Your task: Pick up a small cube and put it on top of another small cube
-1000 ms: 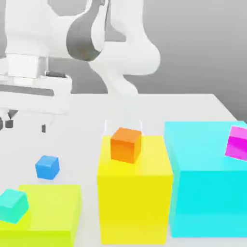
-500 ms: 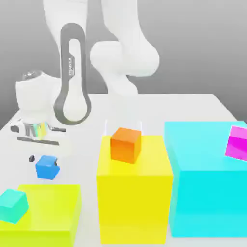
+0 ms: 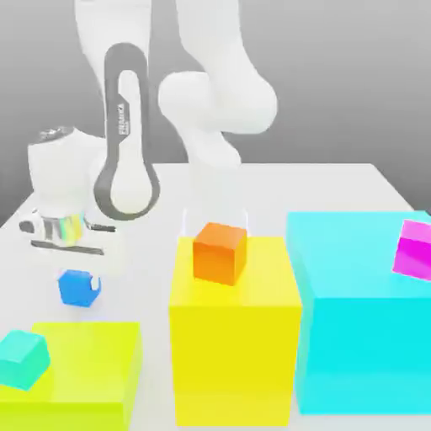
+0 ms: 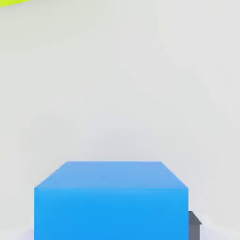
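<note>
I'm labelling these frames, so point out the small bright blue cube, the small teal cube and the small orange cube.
Small bright blue cube (image 3: 79, 287): exterior view, front face.
Small teal cube (image 3: 21, 359): exterior view, centre, on the low lime block.
Small orange cube (image 3: 220, 252): exterior view, front face, atop the yellow block.

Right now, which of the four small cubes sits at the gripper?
The small blue cube, between the gripper fingers. The teal, orange and magenta cubes rest on big blocks, apart from it.

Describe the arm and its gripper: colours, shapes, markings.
The arm is glossy white with rounded, bulbous links. One link carries a dark grey oval band with small lettering along it. Near the gripper sits a shiny metallic ring, and a dark fingertip shows.
</note>
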You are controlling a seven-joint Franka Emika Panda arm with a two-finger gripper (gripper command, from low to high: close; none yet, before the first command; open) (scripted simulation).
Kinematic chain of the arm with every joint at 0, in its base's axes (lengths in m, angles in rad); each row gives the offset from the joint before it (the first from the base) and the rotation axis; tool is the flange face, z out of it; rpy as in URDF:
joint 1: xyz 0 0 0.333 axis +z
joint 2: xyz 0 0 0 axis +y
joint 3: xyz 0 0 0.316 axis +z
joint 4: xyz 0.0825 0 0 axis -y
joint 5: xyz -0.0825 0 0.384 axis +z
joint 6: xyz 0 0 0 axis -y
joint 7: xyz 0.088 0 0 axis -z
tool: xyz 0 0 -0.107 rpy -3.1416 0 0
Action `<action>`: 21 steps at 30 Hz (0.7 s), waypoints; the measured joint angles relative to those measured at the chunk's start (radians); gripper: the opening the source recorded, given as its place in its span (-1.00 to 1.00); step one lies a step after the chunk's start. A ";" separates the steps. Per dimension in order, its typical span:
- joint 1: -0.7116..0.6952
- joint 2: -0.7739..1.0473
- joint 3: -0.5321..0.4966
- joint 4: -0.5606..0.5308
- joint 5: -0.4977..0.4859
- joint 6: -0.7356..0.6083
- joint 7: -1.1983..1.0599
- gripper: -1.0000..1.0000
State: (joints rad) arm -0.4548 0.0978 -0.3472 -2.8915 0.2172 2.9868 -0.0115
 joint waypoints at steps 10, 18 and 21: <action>-0.015 -0.140 -0.005 0.061 -0.292 -0.200 0.261 -1.00; 0.076 -0.078 0.050 0.348 -0.242 -0.428 0.363 -1.00; 0.121 -0.054 0.077 0.457 -0.221 -0.514 0.400 -1.00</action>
State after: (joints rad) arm -0.3340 0.0434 -0.2698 -2.4343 -0.0035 2.4727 0.3890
